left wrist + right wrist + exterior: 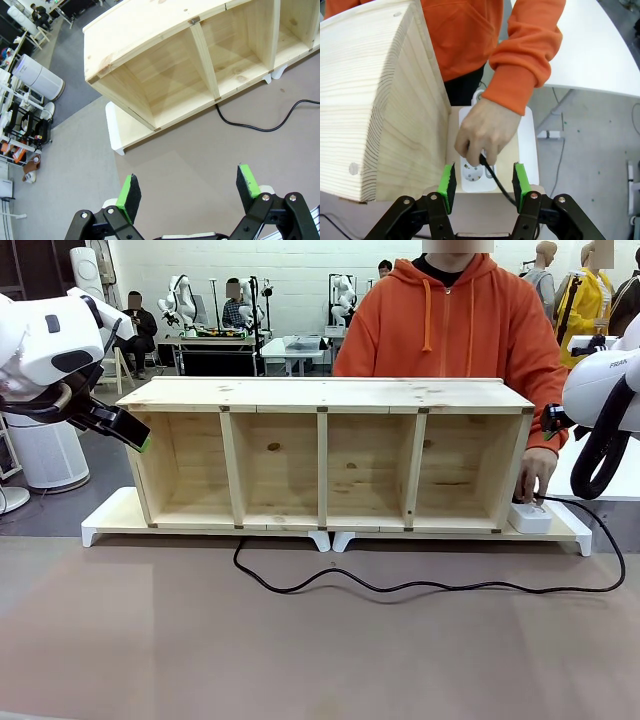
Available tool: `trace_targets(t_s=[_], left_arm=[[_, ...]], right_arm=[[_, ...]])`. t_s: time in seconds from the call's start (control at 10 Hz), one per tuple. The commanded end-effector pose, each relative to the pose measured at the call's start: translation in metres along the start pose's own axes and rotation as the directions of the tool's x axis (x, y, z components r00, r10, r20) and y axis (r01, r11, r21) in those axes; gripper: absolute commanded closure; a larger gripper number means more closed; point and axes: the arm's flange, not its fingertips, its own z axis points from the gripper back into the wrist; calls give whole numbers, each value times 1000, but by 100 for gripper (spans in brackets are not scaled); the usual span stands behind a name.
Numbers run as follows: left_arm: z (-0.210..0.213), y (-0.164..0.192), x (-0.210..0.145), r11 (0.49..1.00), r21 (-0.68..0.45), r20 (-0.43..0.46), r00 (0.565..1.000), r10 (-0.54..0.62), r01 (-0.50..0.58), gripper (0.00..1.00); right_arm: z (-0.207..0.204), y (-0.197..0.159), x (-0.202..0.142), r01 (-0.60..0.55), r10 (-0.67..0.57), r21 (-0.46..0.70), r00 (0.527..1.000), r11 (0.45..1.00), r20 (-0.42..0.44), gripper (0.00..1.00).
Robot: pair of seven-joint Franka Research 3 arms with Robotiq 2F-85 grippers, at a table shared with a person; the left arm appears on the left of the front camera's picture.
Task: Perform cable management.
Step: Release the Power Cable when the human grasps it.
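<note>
The black cable (420, 587) comes out from under the wooden shelf (330, 395), snakes across the brown table and loops back to the white power strip (530, 517) at the shelf's right end. A person's hand (482, 131) presses the cable's plug end onto the power strip (474, 175), and the cable (499, 187) trails away from it. My right gripper (483, 186) hovers open above the strip, close to the hand, holding nothing. At the shelf's left end my left gripper (188, 192) hangs open and empty over bare table, with the cable (260, 128) farther off.
The four-compartment shelf stands on white risers (110, 512). The person in an orange hoodie (450, 330) stands behind it. A white side table (590, 50) lies beyond the strip. My left arm (50, 340) and right arm (605, 390) flank the shelf.
</note>
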Motion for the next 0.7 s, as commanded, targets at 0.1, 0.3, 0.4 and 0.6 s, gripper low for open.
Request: trace_targets(t_s=[0.1,0.3,0.4,0.6], left_arm=[[-1,1,2,1000,3,12,1000,-8,8,0],[-1,1,2,1000,3,12,1000,-8,8,0],[-1,1,2,1000,3,12,1000,-8,8,0],[-1,1,2,1000,3,12,1000,-8,8,0]], right_arm=[[-1,0,-1,1,-1,0,1000,1000,-5,40],[-1,0,-1,1,-1,0,1000,1000,-5,40],[-1,0,-1,1,-1,0,1000,1000,-5,40],[-1,0,-1,1,-1,0,1000,1000,-5,40]])
